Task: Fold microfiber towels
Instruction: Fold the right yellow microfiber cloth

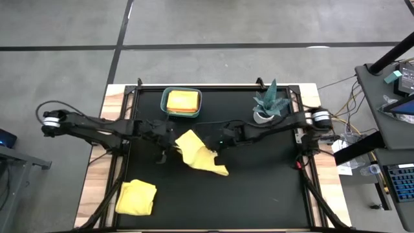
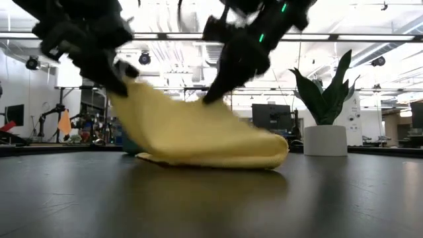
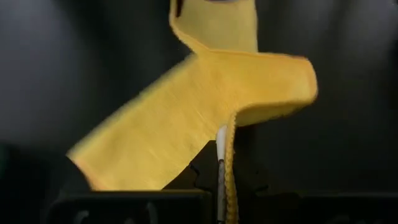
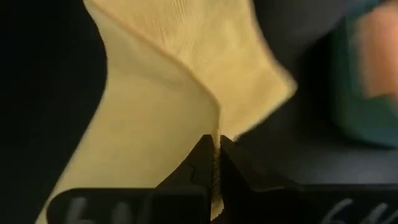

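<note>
High view: soft yellow microfiber towel [image 1: 197,153] mid-table, between left gripper [image 1: 173,144] and right gripper [image 1: 217,150]; folded yellow towel [image 1: 136,197] at near-left corner; orange towels in teal plastic bin [image 1: 182,114].
Low view: towel's top edge lifted, bottom on black table [image 2: 211,198].
Left wrist: jaws clamped on towel edge.
Right wrist: jaws pinched together on towel edge.

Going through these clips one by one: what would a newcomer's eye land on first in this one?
The yellow towel at the table's centre draws the eye, pinched at its left and right edges by the left gripper and right gripper, both shut on it, so it rises off the mat. Another yellow towel lies folded at the front left corner. At the back sit a teal bin holding orange and yellow cloths and a potted plant.
</note>
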